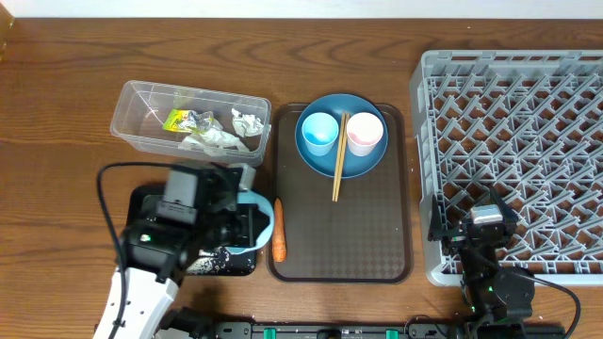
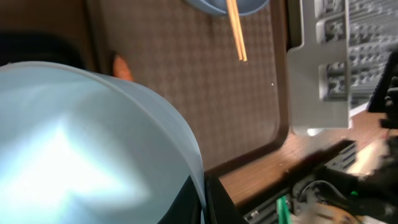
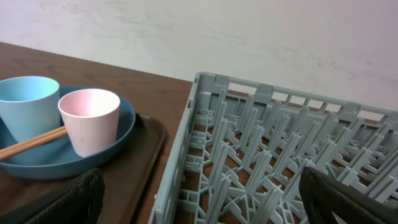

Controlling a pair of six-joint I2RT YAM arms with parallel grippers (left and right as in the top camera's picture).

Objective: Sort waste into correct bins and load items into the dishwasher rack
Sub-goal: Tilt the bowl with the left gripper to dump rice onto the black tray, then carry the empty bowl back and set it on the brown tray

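Note:
My left gripper (image 1: pixel 243 218) is shut on the rim of the pale white-blue bowl (image 1: pixel 257 200) and holds it tilted over the black tray (image 1: pixel 141 200); in the left wrist view the jaws (image 2: pixel 202 202) pinch the bowl (image 2: pixel 81 143). The orange carrot piece (image 1: pixel 279 232) lies at the brown tray's left edge. The dark-blue plate (image 1: pixel 341 155) holds the light-blue cup (image 1: pixel 317 132), pink cup (image 1: pixel 365 134) and chopsticks (image 1: pixel 338 155). The clear tub (image 1: pixel 132 102) holds the yellow-green wrapper (image 1: pixel 178 120), tissue (image 1: pixel 248 122) and foil (image 1: pixel 213 141). My right gripper (image 3: pixel 205 205) is open over the grey rack's (image 1: pixel 528 85) front-left corner.
The brown serving tray (image 1: pixel 358 235) lies between the bins and the rack. White specks show on the black tray near its front edge (image 1: pixel 209 262). The left arm covers most of the black tray. A wall stands behind the table (image 3: pixel 249 37).

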